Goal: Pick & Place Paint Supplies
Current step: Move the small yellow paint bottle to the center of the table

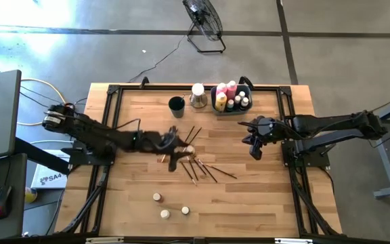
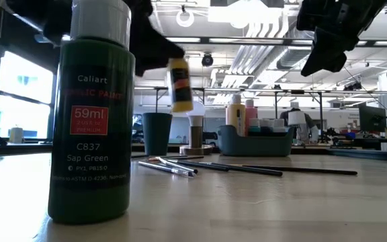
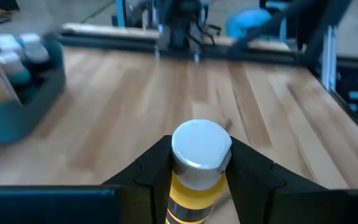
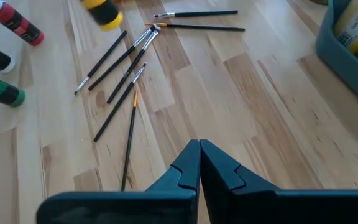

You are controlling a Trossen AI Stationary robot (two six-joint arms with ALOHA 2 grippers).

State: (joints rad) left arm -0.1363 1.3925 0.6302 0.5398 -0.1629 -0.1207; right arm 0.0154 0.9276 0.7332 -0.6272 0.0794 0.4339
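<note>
The left gripper (image 3: 194, 180) pinched a yellow paint bottle (image 3: 194, 168) by its white cap, the bottle standing upright and lifted clear of the table (image 1: 263, 203) above the scattered brushes (image 1: 205, 169) near the middle. The grey-blue bin (image 1: 232, 107) lay toward the far edge, right of centre, well apart from the jaws. The right gripper (image 4: 199, 163), fingers pressed together and empty, hovered nearer the bin.
</note>
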